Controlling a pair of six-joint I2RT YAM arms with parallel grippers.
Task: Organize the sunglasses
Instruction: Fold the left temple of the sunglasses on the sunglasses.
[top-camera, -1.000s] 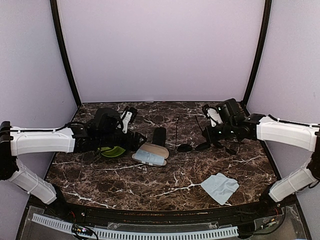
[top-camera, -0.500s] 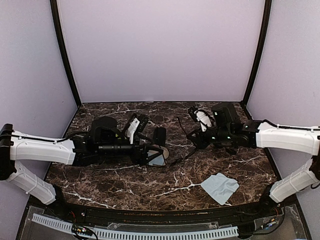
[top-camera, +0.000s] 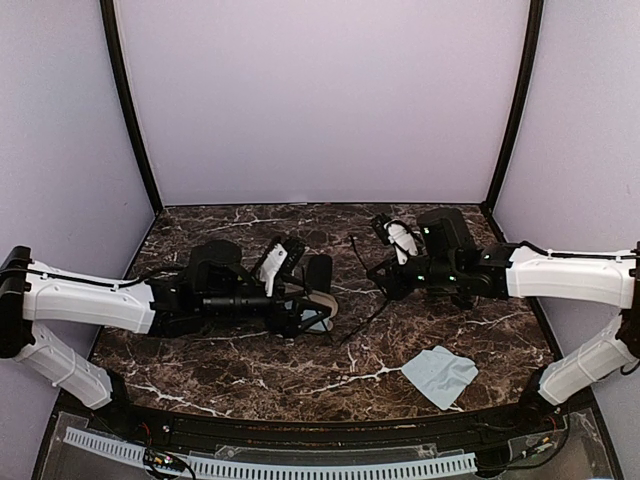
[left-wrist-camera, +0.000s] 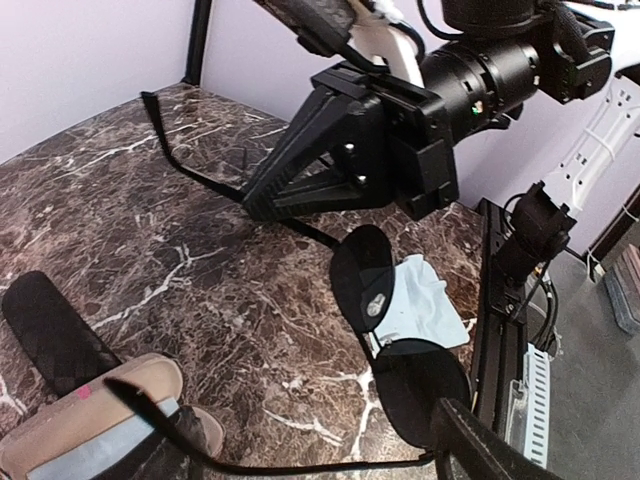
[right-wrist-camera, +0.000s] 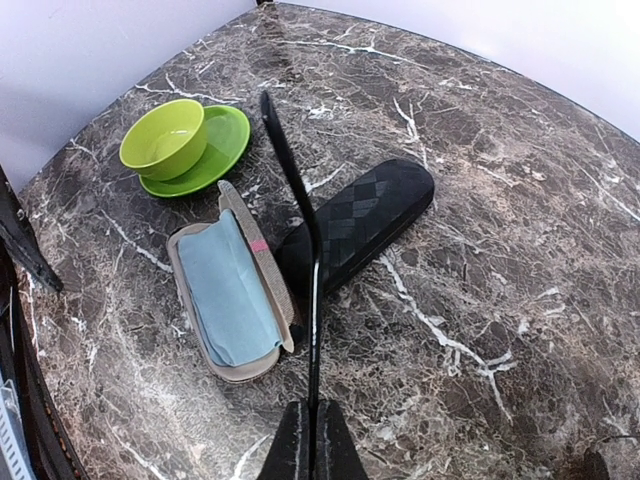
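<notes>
Now clamped on one temple, the right gripper (right-wrist-camera: 309, 436) had lifted the sunglasses (left-wrist-camera: 363, 272) and carried them left. They hung between the grippers, right of the open case (right-wrist-camera: 243, 372). The left gripper (top-camera: 303, 314), jaws spread, had advanced over that case, likely to assist stowage.

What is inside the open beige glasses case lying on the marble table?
A light blue cloth lies flat inside the open case, covering almost all of its floor. Nothing rests on top of the cloth. Whatever may sit beneath the cloth is covered and cannot be seen.
</notes>
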